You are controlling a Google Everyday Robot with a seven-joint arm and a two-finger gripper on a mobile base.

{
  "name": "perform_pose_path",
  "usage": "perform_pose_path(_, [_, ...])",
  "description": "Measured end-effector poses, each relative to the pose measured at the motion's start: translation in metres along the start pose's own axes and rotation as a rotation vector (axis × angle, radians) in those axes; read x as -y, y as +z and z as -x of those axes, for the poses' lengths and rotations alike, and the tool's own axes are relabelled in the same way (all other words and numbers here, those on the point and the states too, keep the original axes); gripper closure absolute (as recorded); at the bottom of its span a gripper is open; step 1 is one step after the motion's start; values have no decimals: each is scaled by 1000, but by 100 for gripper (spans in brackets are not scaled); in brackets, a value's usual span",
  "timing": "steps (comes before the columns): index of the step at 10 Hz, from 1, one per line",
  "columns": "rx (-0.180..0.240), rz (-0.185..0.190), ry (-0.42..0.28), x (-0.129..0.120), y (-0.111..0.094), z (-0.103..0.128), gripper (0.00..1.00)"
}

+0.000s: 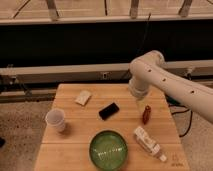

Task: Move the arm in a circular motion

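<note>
While the arm (pixel 167 84) reached in from the right with its elbow bent high over the far right part of the wooden table (pixel 70 152), its narrow pale gripper (pixel 140 103) hung pointing down over the right half of the top. Whether that gripper was clenched or released could not be told.

For a clean circle, the best course looked to be holding the tool end at one steady height, or lifting it a little first, and tracing an even, unhurried loop centred over the table rather than out past its right edge.

The closest hazard was a small reddish-brown object (pixel 146 115), which lay flat just beside and below the gripper, near the right edge. A low sweep would probably have pushed it. A black phone (pixel 108 111) lay flat near the middle of the table, to the left of the gripper, and was low enough to matter less. A white tube (pixel 148 142) lay on its side toward the near right corner, and a green bowl (pixel 108 148) sat at the near edge. A white paper cup (pixel 56 120) stood upright by the left edge, well apart from the arm, and a pale sponge (pixel 83 97) lay toward the far left corner. Behind the far edge ran a dark wall (pixel 75 45), so a loop pushed too far back risked crowding the elbow against it.
</note>
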Motion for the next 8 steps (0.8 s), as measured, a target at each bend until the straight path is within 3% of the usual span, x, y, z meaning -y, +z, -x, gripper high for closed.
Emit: perform_pose_path(8, [28,2,-42,0,2,11,20])
